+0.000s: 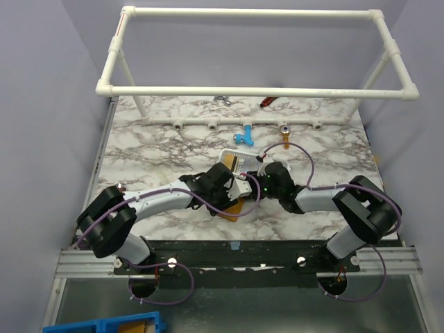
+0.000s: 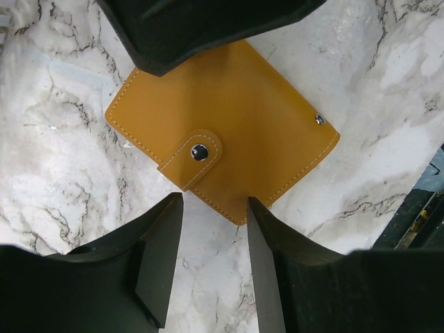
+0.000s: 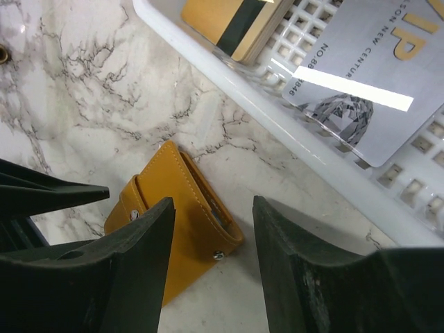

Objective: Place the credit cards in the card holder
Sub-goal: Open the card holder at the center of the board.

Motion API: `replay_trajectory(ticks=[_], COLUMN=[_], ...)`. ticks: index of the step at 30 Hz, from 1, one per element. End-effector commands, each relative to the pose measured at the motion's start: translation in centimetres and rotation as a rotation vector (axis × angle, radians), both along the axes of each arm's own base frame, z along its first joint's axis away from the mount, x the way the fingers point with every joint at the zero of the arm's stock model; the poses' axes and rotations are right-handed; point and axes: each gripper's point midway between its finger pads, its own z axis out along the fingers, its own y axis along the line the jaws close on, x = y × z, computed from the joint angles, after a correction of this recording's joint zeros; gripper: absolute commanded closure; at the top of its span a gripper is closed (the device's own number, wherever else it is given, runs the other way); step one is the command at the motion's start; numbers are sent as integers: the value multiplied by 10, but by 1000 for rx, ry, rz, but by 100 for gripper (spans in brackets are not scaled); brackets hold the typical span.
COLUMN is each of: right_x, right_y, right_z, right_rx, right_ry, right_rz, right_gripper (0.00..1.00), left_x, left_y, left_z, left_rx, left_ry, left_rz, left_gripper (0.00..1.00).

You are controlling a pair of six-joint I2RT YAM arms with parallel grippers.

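Observation:
The card holder [image 2: 229, 132], a flat orange wallet, lies on the marble under both grippers, its snap strap [image 2: 200, 151] fastened down on the cover. My left gripper [image 2: 215, 201] hangs open above its near corner and holds nothing. My right gripper [image 3: 211, 202] stands open over the opposite edge of the card holder [image 3: 180, 208], also holding nothing. In the white basket [image 3: 277, 114] lie a silvery-white credit card [image 3: 361, 90] and a gold one with a black stripe [image 3: 232, 21]. From above, both grippers [image 1: 232, 189] [image 1: 258, 182] meet over the card holder [image 1: 239, 206].
The white mesh basket [image 1: 239, 161] sits just beyond the grippers. A blue fitting [image 1: 243, 137] and a small brown piece [image 1: 284, 129] lie farther back near the white pipe frame [image 1: 257, 91]. The table's black front edge shows in the left wrist view [image 2: 416, 215].

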Motion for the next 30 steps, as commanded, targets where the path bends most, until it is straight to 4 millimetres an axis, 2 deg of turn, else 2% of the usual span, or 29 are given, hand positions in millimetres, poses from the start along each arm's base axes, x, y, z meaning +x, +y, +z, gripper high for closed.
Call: replay_trajectory(ticks=[1,9,13,17,19,23,27,29,30], right_x=[-19,-42,-50,-54,-56,-55,-48,-45,-44], right_y=[-2,-2,-8,-15,-18,-27,-44,-54,-59], right_z=[-15,-4,2,4,3,2,2,7,10], right_rx=[-4,48,72,66,64,42,3,2,4], right_ry=[38,71,77,78,80,77,65,43,33], right_rz=[76,135,121,105,91,43,-63,-128,-155], right_gripper=[50,62,75,99,99,99,99,99,99], left_x=[-5,0,-1,0,2,8,7,11,13], left_y=[-12,-15,-17,-22,-32,-51,-48,-45,-43], left_z=[5,-7,-11,-10,3,37,52,57,60], left_rx=[-42,27,43,52,7,-89,-173,-241,-272], left_ry=[49,88,108,120,113,98,185,233,261], left_rz=[-28,-8,-22,-52,-57,-52,31,88,119], left_gripper=[53,58,61,64,64,56,51,31,25])
